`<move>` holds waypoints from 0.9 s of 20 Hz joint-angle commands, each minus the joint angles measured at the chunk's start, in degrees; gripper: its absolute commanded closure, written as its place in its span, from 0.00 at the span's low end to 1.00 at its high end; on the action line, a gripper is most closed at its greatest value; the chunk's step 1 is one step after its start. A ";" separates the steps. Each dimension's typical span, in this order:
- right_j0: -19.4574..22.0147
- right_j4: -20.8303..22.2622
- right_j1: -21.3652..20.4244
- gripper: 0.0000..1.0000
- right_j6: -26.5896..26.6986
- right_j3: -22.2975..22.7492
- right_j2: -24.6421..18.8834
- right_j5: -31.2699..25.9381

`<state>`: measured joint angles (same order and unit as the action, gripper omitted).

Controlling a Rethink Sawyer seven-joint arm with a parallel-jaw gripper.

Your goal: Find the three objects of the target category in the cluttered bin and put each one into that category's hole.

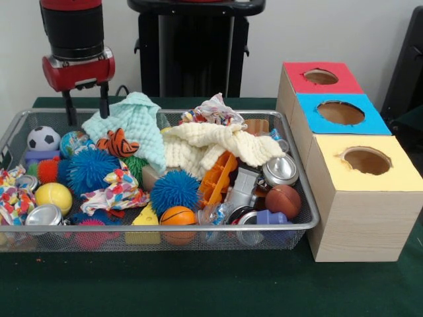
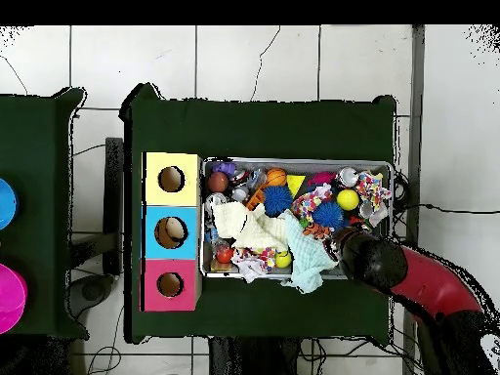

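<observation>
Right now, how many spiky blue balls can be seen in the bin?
2: one spiky blue ball at the left-centre, the other near the middle front of the bin. Clutter may hide more.

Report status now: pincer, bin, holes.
Pincer open, empty, above bin's far corner. Bin full of clutter. Three holes: red, blue, yellow, unblocked.

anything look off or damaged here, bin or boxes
The yellow box's hole has a ragged, torn-looking rim, while the blue and red holes are cut cleaner. In the overhead view, something pale sits inside the blue hole. The bin is jumbled, and the light-green cloth hangs out over its back rim.
</observation>
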<state>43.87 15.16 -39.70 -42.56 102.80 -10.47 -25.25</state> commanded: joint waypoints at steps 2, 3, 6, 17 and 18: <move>-1.33 -0.26 2.48 0.00 -6.06 -4.17 -3.98 -3.96; -1.43 -0.21 2.66 0.00 -6.41 -3.79 -3.91 -3.40; -1.39 0.37 3.23 0.00 -7.50 -1.77 -3.73 -0.53; -0.67 2.45 3.77 0.00 -9.78 3.28 -2.37 6.67; -0.88 2.64 4.23 0.00 -10.04 3.22 -2.16 7.54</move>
<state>43.56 15.33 -38.22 -42.56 102.02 -10.47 -22.11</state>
